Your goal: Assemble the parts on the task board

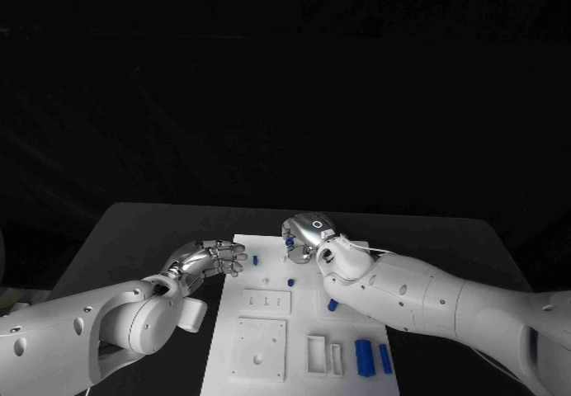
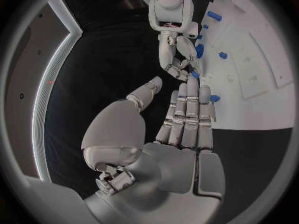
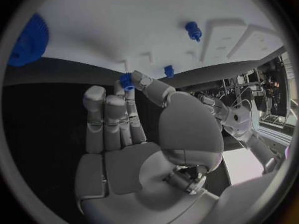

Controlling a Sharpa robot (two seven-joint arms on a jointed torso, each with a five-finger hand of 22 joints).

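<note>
No readable txt, labels, brands or nos. anywhere. Only sign: small lit ring mark on back of right hand (image 1: 312, 238) (a plain circle, no letters). Task board (image 1: 264, 346) bare of print, blue parts (image 1: 364, 357) unmarked.

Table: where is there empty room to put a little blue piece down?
Bare black table lies past the left hand, left of the task board. More lies right of the board, beyond the right hand. The board's far end is crowded: both hands meet there, and the right hand pinches a small blue part. Its near right corner holds blue blocks.
</note>
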